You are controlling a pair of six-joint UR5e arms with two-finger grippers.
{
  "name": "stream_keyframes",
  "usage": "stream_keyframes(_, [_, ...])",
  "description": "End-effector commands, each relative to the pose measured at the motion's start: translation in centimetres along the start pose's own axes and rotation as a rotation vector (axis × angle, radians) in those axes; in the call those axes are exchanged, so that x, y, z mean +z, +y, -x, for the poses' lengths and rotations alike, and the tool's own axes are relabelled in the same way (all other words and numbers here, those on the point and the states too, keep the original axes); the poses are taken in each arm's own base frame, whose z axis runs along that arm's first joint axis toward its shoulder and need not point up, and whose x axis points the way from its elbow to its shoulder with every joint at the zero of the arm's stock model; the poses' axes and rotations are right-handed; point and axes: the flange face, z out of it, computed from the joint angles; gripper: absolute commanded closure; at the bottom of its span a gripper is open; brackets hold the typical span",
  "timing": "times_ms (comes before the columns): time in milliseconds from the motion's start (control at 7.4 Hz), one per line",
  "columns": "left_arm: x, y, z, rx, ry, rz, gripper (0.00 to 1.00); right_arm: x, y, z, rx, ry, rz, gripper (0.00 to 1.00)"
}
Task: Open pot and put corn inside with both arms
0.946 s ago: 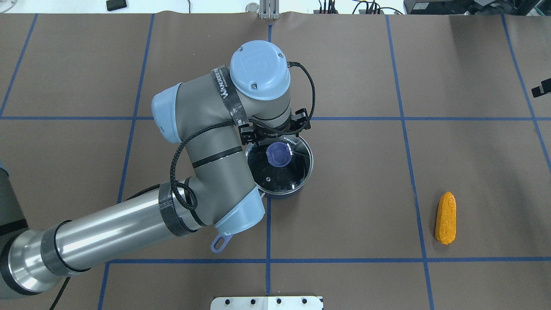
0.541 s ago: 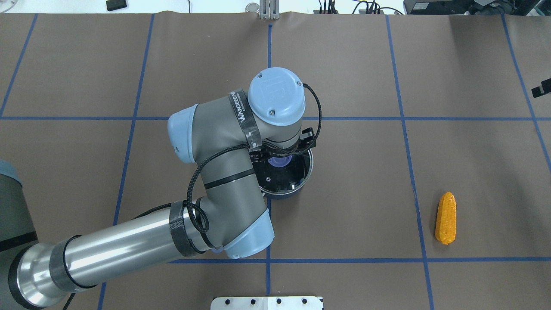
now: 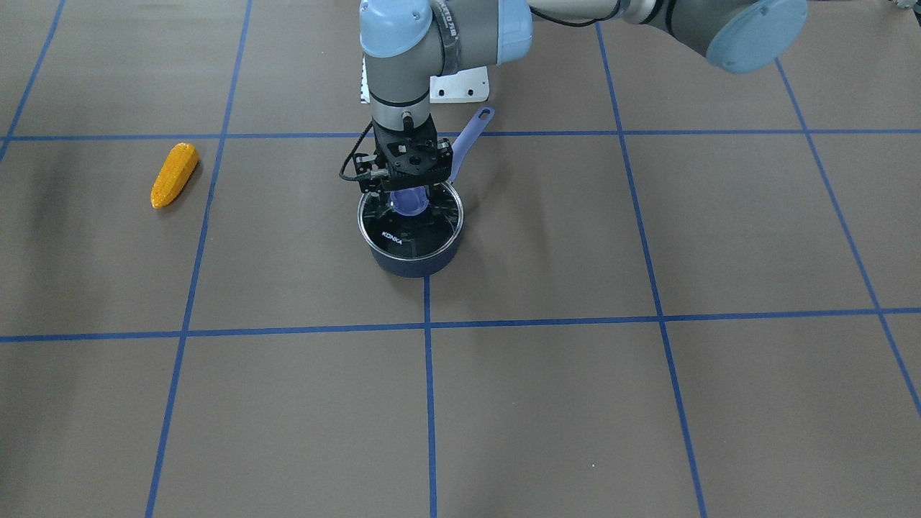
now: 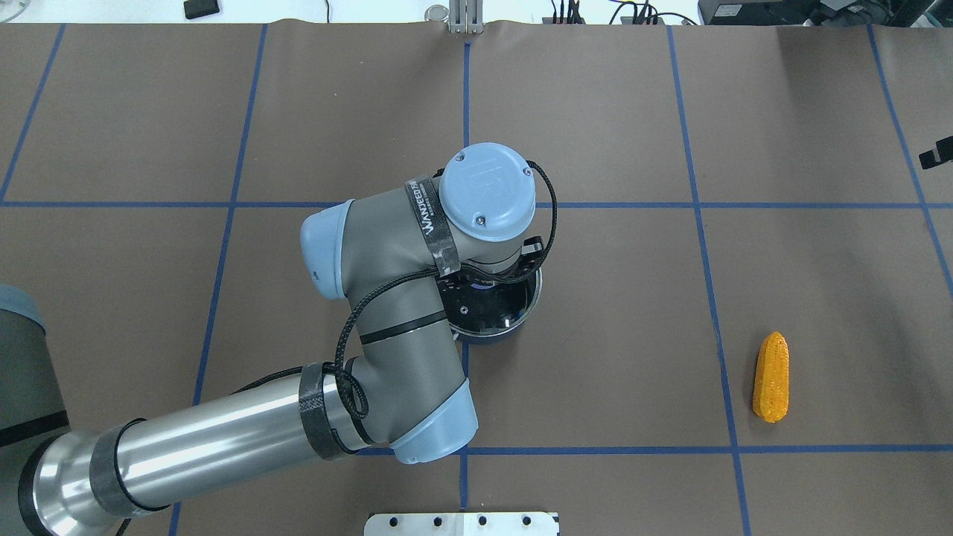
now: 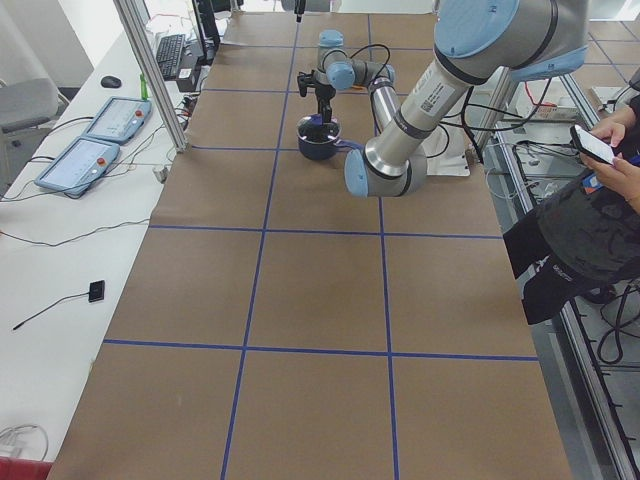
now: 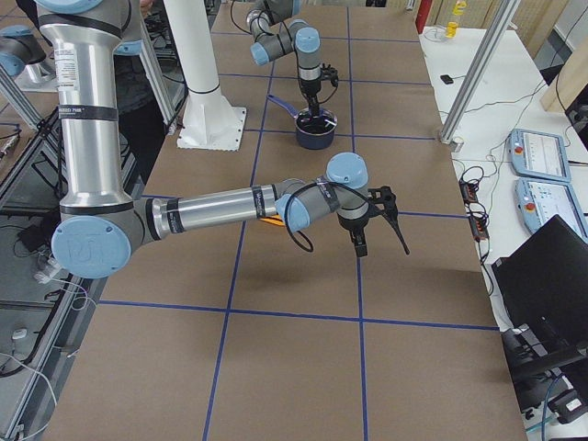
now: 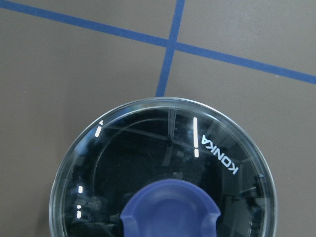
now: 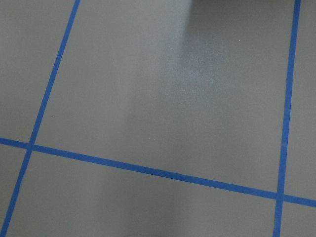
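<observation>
A dark blue pot [image 3: 411, 260] with a glass lid [image 3: 403, 234], a purple knob [image 3: 410, 203] and a purple handle [image 3: 471, 129] stands mid-table. The lid is on. My left gripper [image 3: 409, 196] hangs straight over the lid, open, with its fingers on either side of the knob. The left wrist view shows the lid [image 7: 148, 158] and knob [image 7: 170, 210] close below. The orange-yellow corn [image 4: 770, 366] lies on the table far to the right, apart from both arms; it also shows in the front-facing view [image 3: 174, 175]. My right gripper [image 6: 378, 220] hovers over bare table beyond the corn; I cannot tell whether it is open or closed.
The brown table cover carries a blue tape grid. A white base plate [image 4: 461, 523] sits at the near edge. An operator [image 5: 585, 210] stands beside the table. Control pendants [image 5: 90, 140] and aluminium posts [image 5: 150, 80] line the far side.
My left arm has moved right and towards the pot, so its wrist now covers the knob in the overhead view. Pot and corn have not moved.
</observation>
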Motion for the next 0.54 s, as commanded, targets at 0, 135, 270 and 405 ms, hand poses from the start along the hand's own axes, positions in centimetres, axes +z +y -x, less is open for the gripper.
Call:
stream_keyframes(0, [-0.09, -0.11, 0.04, 0.006, -0.001, -0.005, 0.27, 0.12, 0.01, 0.04, -0.001, -0.001, 0.001, 0.00])
stream_keyframes(135, [-0.05, -0.02, 0.03, 0.009, -0.001, -0.006, 0.26, 0.08, 0.01, 0.08, -0.001, -0.001, 0.001, 0.00])
stream_keyframes(270, [-0.16, -0.11, 0.04, 0.008, 0.001, -0.007, 0.25, 0.03, -0.08, 0.15, -0.003, -0.001, -0.001, 0.00])
stream_keyframes(405, [-0.23, -0.10, 0.03, 0.008, 0.002, -0.007, 0.25, 0.05, -0.07, 0.13, -0.002, -0.001, 0.000, 0.00])
